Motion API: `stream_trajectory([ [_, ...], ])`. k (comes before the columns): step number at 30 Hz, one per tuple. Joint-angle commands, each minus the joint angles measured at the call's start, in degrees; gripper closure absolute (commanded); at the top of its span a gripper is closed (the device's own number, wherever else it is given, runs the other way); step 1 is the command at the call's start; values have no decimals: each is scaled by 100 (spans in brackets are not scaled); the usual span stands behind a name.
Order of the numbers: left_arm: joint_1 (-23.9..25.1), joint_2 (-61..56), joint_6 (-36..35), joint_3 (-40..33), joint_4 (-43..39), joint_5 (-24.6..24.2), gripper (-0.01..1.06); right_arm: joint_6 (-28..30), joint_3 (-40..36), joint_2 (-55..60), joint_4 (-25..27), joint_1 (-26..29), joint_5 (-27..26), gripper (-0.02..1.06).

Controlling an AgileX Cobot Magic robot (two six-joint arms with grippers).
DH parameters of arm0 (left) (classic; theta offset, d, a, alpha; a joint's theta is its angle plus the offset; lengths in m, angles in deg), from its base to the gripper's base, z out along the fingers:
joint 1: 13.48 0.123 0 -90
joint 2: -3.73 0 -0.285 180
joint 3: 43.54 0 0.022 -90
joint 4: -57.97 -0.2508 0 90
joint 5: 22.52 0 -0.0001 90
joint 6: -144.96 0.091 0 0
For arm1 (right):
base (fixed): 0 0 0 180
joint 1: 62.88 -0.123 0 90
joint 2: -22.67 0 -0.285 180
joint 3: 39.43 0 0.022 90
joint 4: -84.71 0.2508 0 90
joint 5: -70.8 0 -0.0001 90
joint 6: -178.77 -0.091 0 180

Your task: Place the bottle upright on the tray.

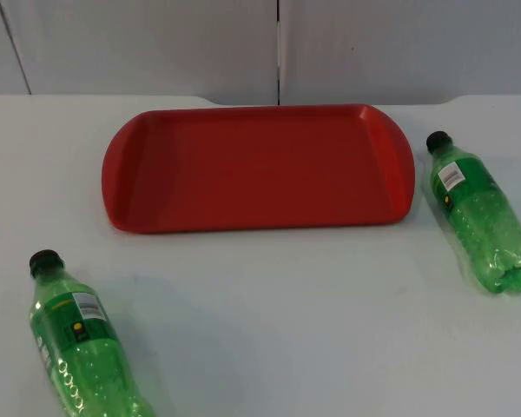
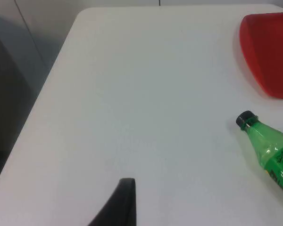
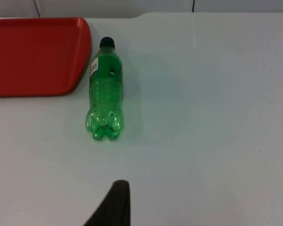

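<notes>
Waiting above the white table [image 1: 269,321], neither arm has begun the pick; the red tray [image 1: 252,169] holds nothing. Next, one gripper must descend across a bottle's body. The right bottle [image 1: 479,213] lies flat just beside the tray's right end, the left bottle [image 1: 80,343] near the front edge, both caps pointing roughly toward the wall. Whether either gripper's jaws are open, I cannot tell.

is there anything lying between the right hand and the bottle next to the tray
Nothing visible does. In the right wrist view, bare table lies between the fingertip and the right bottle, which lies on its side just off the tray edge.
</notes>
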Motion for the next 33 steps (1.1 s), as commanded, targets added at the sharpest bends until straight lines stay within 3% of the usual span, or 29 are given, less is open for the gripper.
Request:
stream_trajectory([
  [1,22,-20,-8,94,74,33,0,3,-11,-15,6,33,-28,6],
  [13,22,215,-8,1092,88,-75,0,3,-11,-15,6,33,-28,6],
  [33,22,1047,-8,1234,648,-337,0,3,-11,-15,6,33,-28,6],
])
